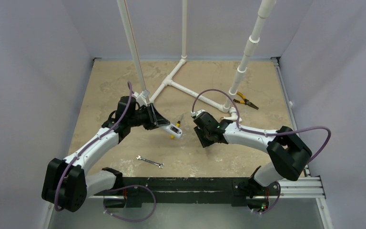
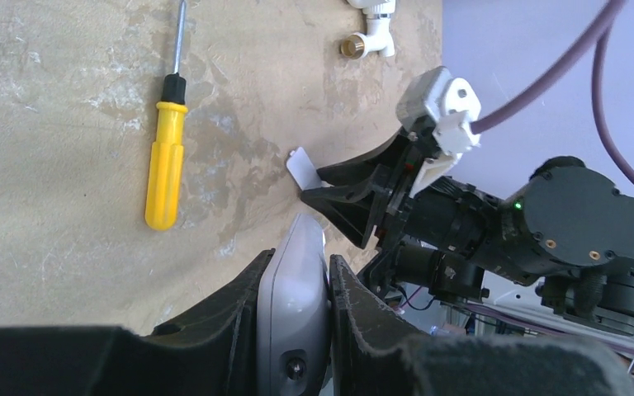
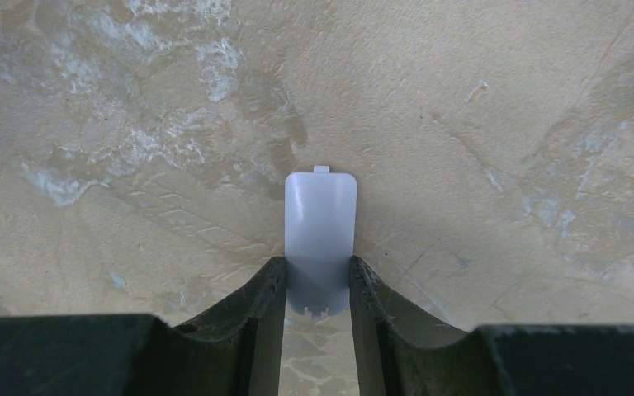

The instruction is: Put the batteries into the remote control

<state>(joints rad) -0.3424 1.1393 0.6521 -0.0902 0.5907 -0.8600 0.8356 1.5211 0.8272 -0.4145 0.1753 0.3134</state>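
My left gripper (image 2: pixel 299 260) is shut on the remote control (image 2: pixel 297 289), a slim white body clamped edge-on between its black fingers. In the top view the remote control (image 1: pixel 170 127) is held above the table centre by the left gripper (image 1: pixel 158 120). A small white battery cover (image 3: pixel 320 223) lies flat on the table. My right gripper (image 3: pixel 317 264) points down over it, and its two fingers press against the cover's long edges. The left wrist view shows the cover (image 2: pixel 300 169) at the tips of the right gripper (image 2: pixel 318 188). No batteries are in view.
A yellow-handled screwdriver (image 2: pixel 165 173) lies just left of the cover. A small wrench (image 1: pixel 150 161) sits near the front. Pliers (image 1: pixel 245 100) lie at the back right. A white pipe frame (image 1: pixel 186 90) crosses the back, ending in a brass fitting (image 2: pixel 352 45).
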